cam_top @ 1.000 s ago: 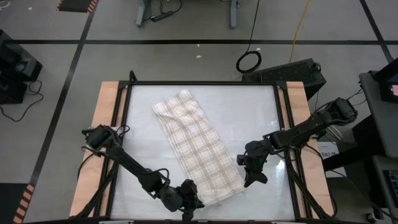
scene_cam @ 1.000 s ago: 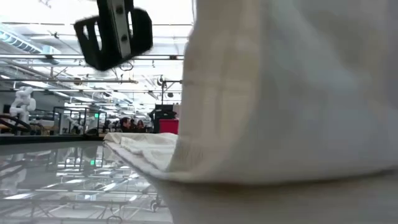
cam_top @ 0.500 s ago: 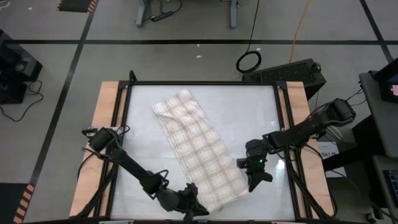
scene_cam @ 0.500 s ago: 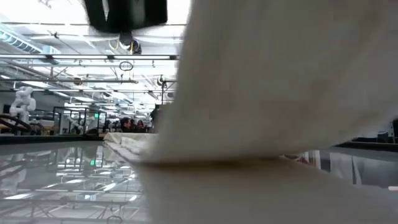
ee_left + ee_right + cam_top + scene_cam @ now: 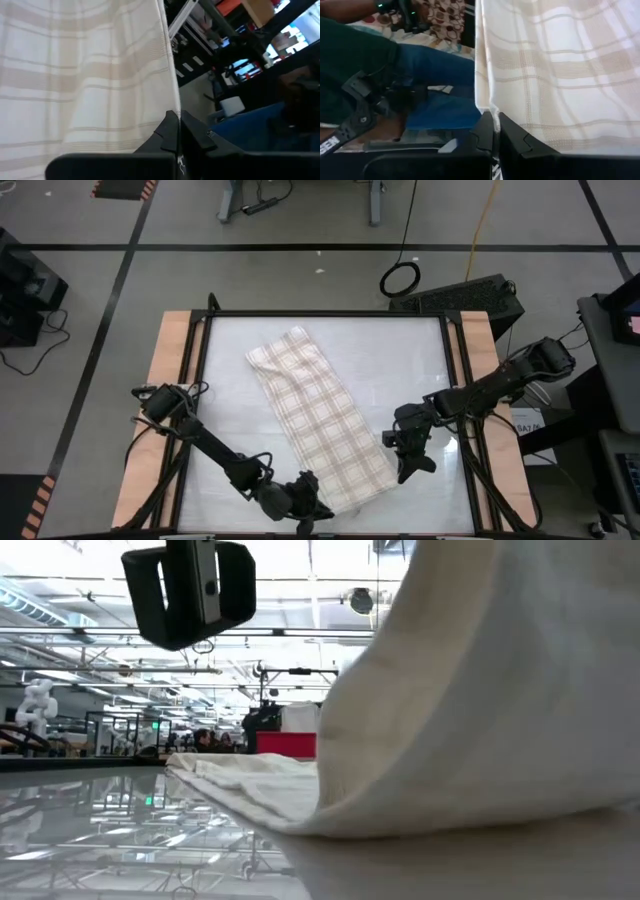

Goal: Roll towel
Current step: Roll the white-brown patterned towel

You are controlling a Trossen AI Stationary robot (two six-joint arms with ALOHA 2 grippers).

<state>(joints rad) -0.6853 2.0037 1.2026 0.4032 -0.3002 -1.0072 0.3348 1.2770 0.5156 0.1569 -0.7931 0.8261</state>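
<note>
The cream towel with tan plaid stripes lies slantwise on the table, running from the far left to the near right. Its far part rests flat on the table. Its near end is raised and curves upward. My left gripper is at the near end's left corner and is shut on it. My right gripper is at the near end's right corner and is shut on it. Both grippers are low over the table's near part. My left gripper pinches the towel's side edge between its two fingers, at the left corner of the near end. That end is lifted off the table and the cloth spreads away from the fingers. My right gripper pinches the hemmed corner of the towel's near end, on its right side, between its two fingers. The corner is lifted and the cloth stretches away from the fingers with soft creases.
The table has a glossy top and wooden side rails. A person in a green top and blue trousers stands just beyond the table's near edge. Bare table lies to the left and right of the towel.
Both grippers have stayed near the table's near edge, shut on the towel's near corners. In the low view the lifted near end rose higher, then sank back a little and now curves up more gently. The far part has stayed flat.
</note>
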